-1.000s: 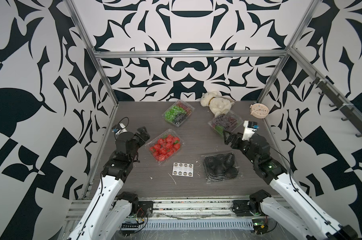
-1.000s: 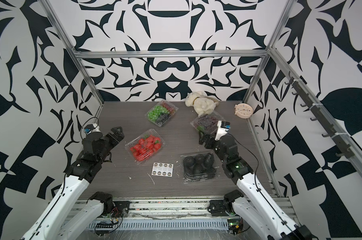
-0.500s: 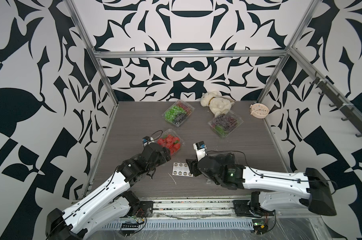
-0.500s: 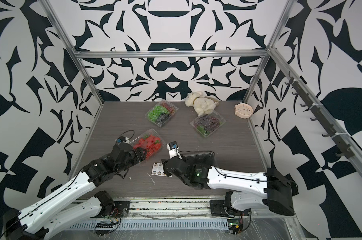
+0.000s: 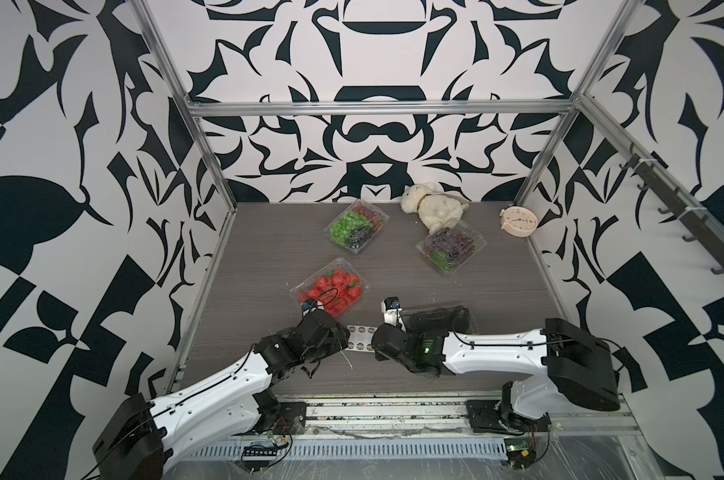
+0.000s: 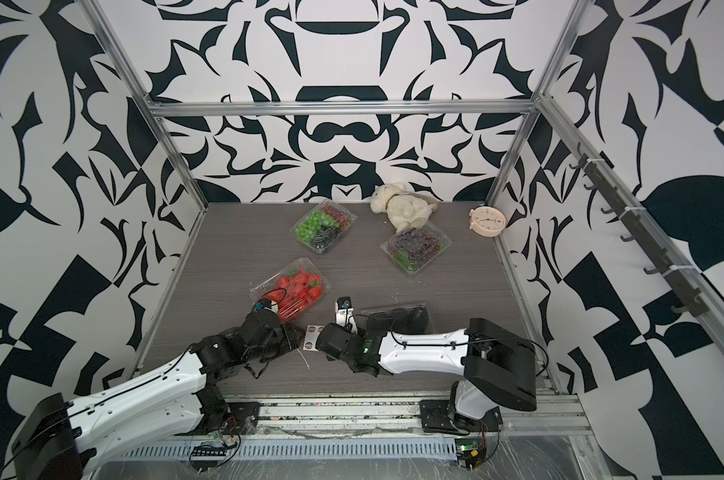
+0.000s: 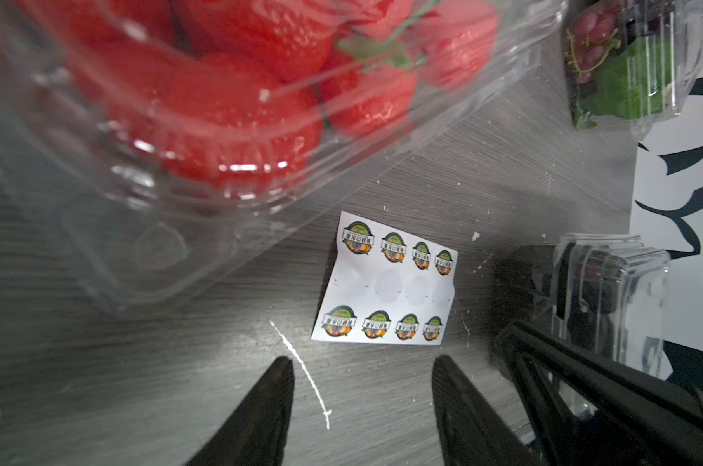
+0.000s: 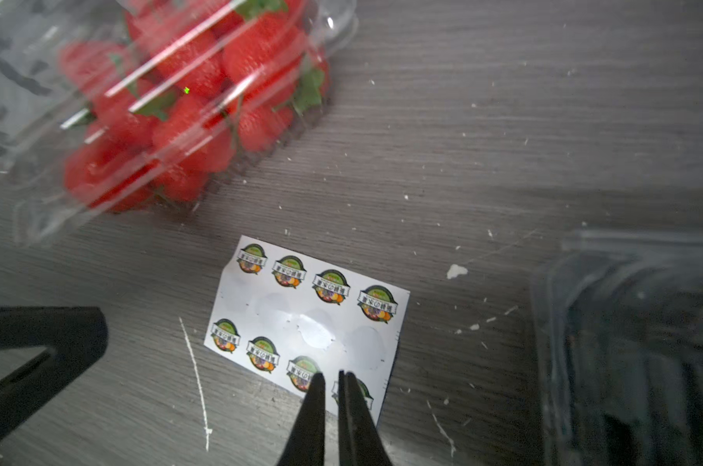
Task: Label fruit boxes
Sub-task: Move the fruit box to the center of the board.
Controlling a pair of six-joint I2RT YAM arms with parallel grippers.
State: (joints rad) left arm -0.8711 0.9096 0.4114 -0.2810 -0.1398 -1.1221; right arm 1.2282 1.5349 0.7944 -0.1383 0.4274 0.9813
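Note:
Four clear fruit boxes lie on the grey table: strawberries, two of grapes, and avocados, partly under my right arm. The white sticker sheet lies between the strawberries and the avocados. My left gripper is open and empty, its tips just short of the sheet's edge. My right gripper has its fingers almost together with a thin slit between them. Its tips are over a label at the sheet's near edge.
A cream plush toy and a small round clock sit at the back by the wall. A thin white thread lies on the table beside the sheet. Patterned walls and a metal frame enclose the table.
Both arms have swung in from the table's sides and dropped low at the sticker sheet. Both grippers have narrowed from wide open, the right one almost completely.

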